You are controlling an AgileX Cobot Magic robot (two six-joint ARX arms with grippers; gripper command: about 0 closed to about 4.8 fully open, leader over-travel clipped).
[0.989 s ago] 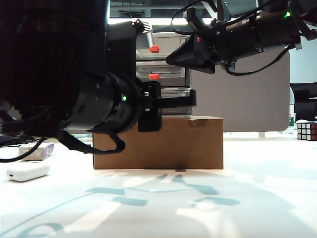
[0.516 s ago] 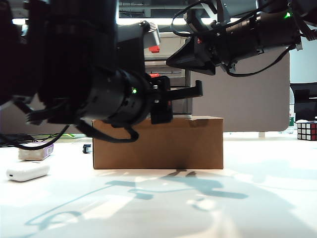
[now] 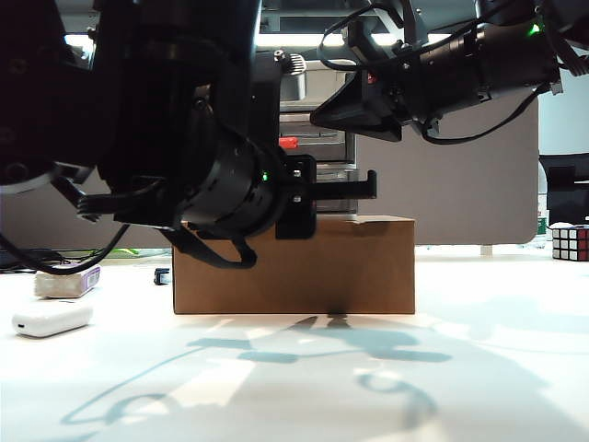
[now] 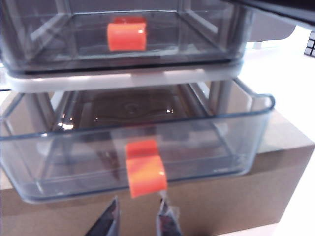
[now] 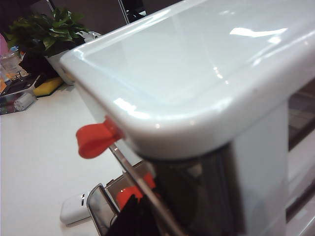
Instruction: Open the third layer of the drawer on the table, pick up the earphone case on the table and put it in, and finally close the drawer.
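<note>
In the exterior view the drawer (image 3: 317, 138) stands on a brown cardboard box (image 3: 304, 267) on the table (image 3: 368, 378), mostly hidden behind the two dark arms; one red-orange handle (image 3: 288, 143) shows between them. The left gripper (image 3: 354, 186) reaches level toward the unit just above the box top, and the right gripper (image 3: 354, 110) hangs at the unit's upper part; from here neither claw's opening can be read. The earphone case (image 3: 51, 319) lies flat on the table well to the left of the box, its long axis running across the view, with a greyish-white block with a purple label (image 3: 67, 280) just behind it. A Rubik's cube (image 3: 570, 243) sits at the far right. In the left wrist view the third layer (image 4: 133, 147) is pulled out toward the camera over the box, its handle (image 4: 145, 168) pointing outward; the left gripper (image 4: 138, 221) sits just below that handle, fingers slightly apart and holding nothing. In the right wrist view the unit's white top fills the picture, a red handle (image 5: 93, 138) juts from the front, the earphone case (image 5: 75, 210) lies on the table below, and the right gripper (image 5: 135, 216) is too hidden to tell its opening.
</note>
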